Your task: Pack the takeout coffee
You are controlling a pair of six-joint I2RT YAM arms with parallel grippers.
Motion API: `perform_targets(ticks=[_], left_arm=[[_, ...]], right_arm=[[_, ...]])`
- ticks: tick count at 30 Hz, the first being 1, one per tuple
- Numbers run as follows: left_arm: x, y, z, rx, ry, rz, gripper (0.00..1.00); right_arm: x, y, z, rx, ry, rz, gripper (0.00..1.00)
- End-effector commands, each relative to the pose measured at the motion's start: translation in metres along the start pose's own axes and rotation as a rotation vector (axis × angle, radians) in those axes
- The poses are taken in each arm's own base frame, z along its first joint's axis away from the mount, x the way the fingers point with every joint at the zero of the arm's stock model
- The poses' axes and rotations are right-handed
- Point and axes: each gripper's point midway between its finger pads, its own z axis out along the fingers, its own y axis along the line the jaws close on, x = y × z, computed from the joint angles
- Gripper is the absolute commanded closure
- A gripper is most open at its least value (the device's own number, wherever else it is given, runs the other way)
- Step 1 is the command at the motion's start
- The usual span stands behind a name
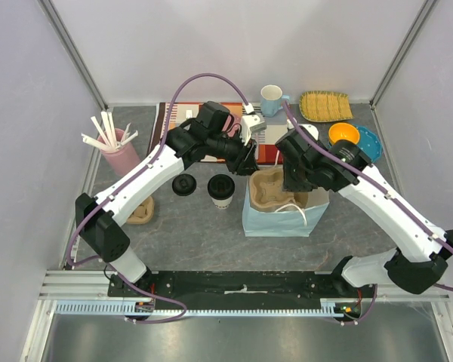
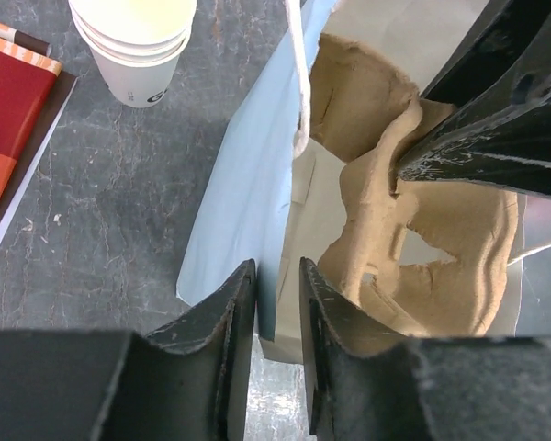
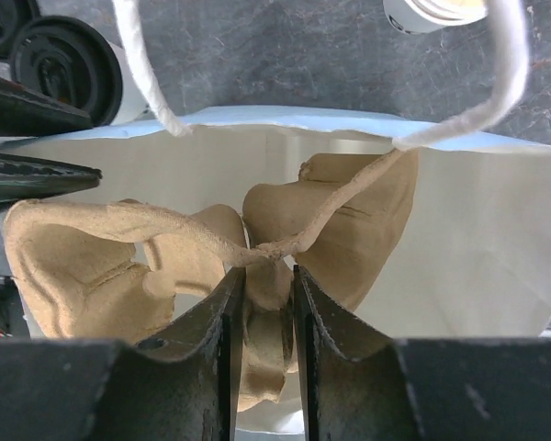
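Observation:
The takeout coffee cup (image 1: 221, 190), cream with a black lid on it, stands on the table left of a light blue paper bag (image 1: 275, 222). It also shows in the right wrist view (image 3: 69, 60). A brown pulp cup carrier (image 1: 272, 192) sits inside the bag. My left gripper (image 2: 277, 271) is closing on the bag's left wall (image 2: 248, 184). My right gripper (image 3: 268, 276) reaches into the bag and is part open around the carrier's middle ridge (image 3: 266, 303). A loose black lid (image 1: 184, 185) lies left of the cup.
A stack of lidless cream cups (image 2: 138, 46) stands behind the bag. A second pulp carrier (image 1: 140, 211) lies at the left. A pink cup of stirrers (image 1: 117, 154), a red mat (image 1: 183, 121), a blue mug (image 1: 272, 98), a woven tray (image 1: 325, 105) and an orange bowl (image 1: 343, 134) stand at the back.

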Motion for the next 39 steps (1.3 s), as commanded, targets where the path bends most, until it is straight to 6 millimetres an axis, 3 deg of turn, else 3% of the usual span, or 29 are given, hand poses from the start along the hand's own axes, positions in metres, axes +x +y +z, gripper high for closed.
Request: perform_targets(ticks=[1, 5, 10, 12, 22, 26, 33, 39], left_arm=[[-0.007, -0.011, -0.007, 0.029, -0.029, 0.068, 0.70], [-0.010, -0.011, -0.006, 0.031, -0.033, 0.071, 0.78], [-0.011, -0.014, -0.006, 0.048, -0.034, 0.059, 0.82], [-0.010, -0.013, -0.005, 0.046, -0.033, 0.052, 0.83], [-0.010, -0.011, 0.000, 0.048, -0.035, 0.018, 0.86], [-0.007, -0.011, 0.001, 0.048, -0.029, 0.017, 0.86], [-0.009, -0.010, 0.000, 0.045, -0.033, 0.024, 0.86], [-0.010, -0.009, -0.002, 0.032, -0.036, 0.036, 0.86]], right_arm=[[0.027, -0.021, 0.005, 0.087, 0.115, -0.067, 0.67], [0.033, -0.030, 0.016, 0.146, 0.130, -0.089, 0.66], [0.042, -0.034, 0.033, 0.193, 0.165, -0.110, 0.62], [0.045, -0.032, 0.042, 0.193, 0.154, -0.092, 0.58], [0.053, -0.007, 0.076, 0.151, 0.090, -0.052, 0.58], [0.057, -0.010, 0.084, 0.161, 0.085, -0.039, 0.57], [0.062, -0.008, 0.088, 0.151, 0.095, -0.028, 0.46], [0.040, 0.000, 0.064, 0.122, 0.050, -0.022, 0.36]])
